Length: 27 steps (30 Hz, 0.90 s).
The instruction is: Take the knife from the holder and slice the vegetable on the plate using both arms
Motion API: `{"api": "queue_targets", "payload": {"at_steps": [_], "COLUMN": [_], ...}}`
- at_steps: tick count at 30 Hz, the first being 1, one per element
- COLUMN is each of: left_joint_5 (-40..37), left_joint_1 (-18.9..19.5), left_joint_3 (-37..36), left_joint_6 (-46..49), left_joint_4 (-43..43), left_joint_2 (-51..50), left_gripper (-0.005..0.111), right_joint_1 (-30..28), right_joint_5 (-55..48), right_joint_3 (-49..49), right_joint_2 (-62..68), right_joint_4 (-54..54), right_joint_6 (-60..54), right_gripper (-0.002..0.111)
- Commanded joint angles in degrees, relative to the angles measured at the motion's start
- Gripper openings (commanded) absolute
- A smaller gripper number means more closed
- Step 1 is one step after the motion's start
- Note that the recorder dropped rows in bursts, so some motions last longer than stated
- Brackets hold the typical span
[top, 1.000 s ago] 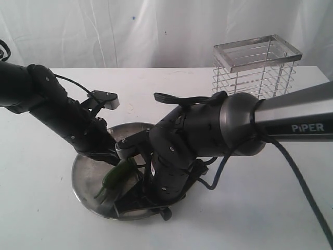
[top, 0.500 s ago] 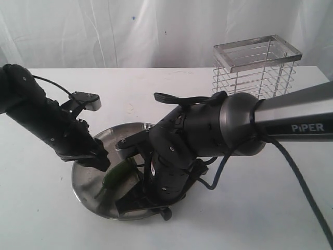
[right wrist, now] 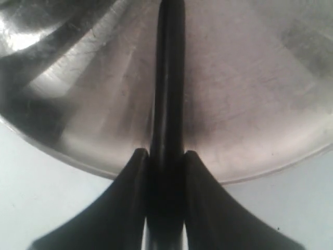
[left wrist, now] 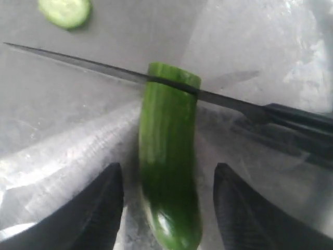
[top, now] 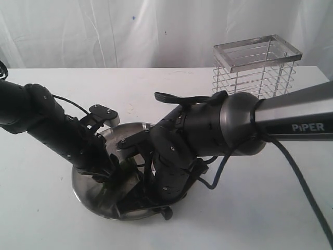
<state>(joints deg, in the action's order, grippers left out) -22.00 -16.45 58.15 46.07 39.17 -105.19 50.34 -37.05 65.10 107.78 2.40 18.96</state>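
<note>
The left jaws gape wide astride the vegetable [left wrist: 169,172], touching neither side; the right jaws clamp the knife [right wrist: 167,78] by its handle. The blade sits across the vegetable's cut end on the plate [left wrist: 62,130], one slice [left wrist: 65,10] lying well apart. Best to close the left and pin it, then press straight down.

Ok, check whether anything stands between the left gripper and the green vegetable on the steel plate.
Nothing visible does. The left gripper is open around the slender green vegetable, only bare shiny steel plate in the gaps. The slim black knife crosses its far end.
</note>
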Motion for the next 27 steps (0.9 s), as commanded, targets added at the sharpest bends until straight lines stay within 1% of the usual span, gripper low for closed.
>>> {"api": "queue_targets", "payload": {"at_steps": [1,5,6,9,11,12,15,27], "left_joint_5": [1.81,3.01,3.14,3.28,2.94,2.92,2.92,2.92], "left_joint_1": [-0.25,-0.25,-0.25,-0.25,-0.25,-0.25,-0.25,-0.25], "left_joint_3": [-0.40,-0.40,-0.40,-0.40,-0.40,-0.40,-0.40,-0.40], "left_joint_6": [-1.19,-1.73,-2.59,-2.59,-2.59,-2.59,-2.59,-3.31], "left_joint_4": [0.57,1.08,1.08,1.52,2.36,2.63,2.77,2.77], "left_joint_2": [-0.37,-0.37,-0.37,-0.99,-1.80,-2.28,-2.41,-2.41], "left_gripper": [0.056,0.055,0.051,0.047,0.041,0.034,0.025,0.024], "right_joint_1": [-0.16,-0.16,-0.16,-0.16,-0.16,-0.16,-0.16,-0.16], "right_joint_5": [-2.74,-4.50,-5.15,-5.56,-5.55,-5.55,-5.65,-10.40], "right_joint_3": [0.25,0.25,0.25,0.25,0.25,0.25,0.25,0.50], "right_joint_2": [-0.28,-0.28,-0.28,-0.28,-0.28,-0.28,-0.28,-0.39], "right_joint_4": [0.32,-0.06,-0.06,-0.06,-0.06,-0.06,-0.06,-0.06], "right_joint_6": [-0.88,-1.07,-1.05,-1.05,-1.17,-1.17,-1.17,-2.30], "right_gripper": [0.000,0.000,0.000,0.000,0.000,0.000,0.000,0.000]}}
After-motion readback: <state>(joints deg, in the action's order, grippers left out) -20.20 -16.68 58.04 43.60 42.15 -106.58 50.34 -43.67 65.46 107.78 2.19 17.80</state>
